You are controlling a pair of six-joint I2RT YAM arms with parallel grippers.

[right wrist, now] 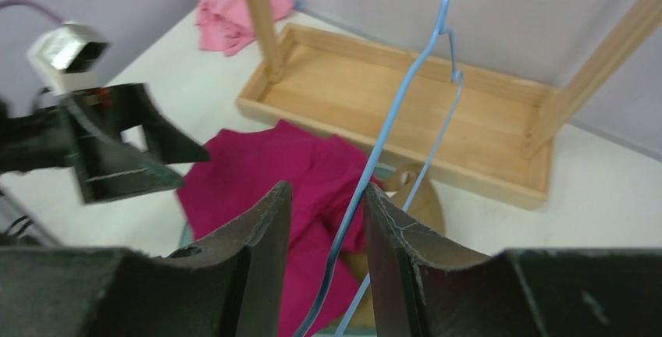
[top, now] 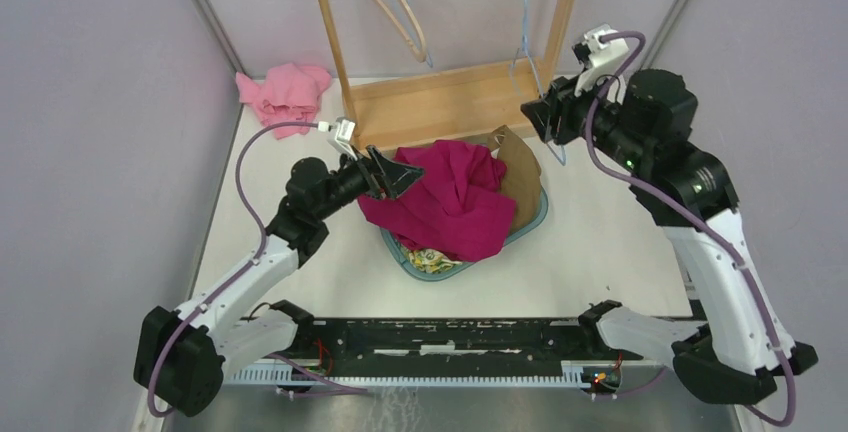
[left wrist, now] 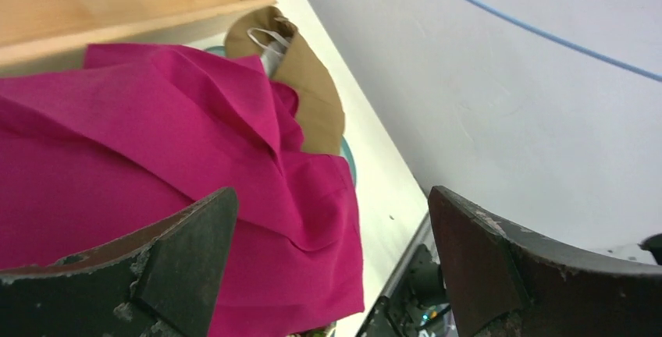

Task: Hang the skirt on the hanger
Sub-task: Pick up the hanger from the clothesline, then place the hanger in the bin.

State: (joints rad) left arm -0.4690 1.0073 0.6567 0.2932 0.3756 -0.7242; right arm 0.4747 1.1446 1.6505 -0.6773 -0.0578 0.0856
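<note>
Your left jaws stand wide open beside the magenta skirt (top: 450, 197), heaped in a basket (top: 530, 224) mid-counter (top: 600, 252). Your right jaws straddle the blue hanger (right wrist: 397, 118) near the far edge; whether they clamp it is unclear.

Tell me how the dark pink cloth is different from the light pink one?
The magenta cloth is deep pink; the pale pink cloth is light. The magenta cloth drapes over the teal basket; the pale one lies on the table, far left. The magenta cloth looks bigger than the pale one. Both are rumpled.
</note>
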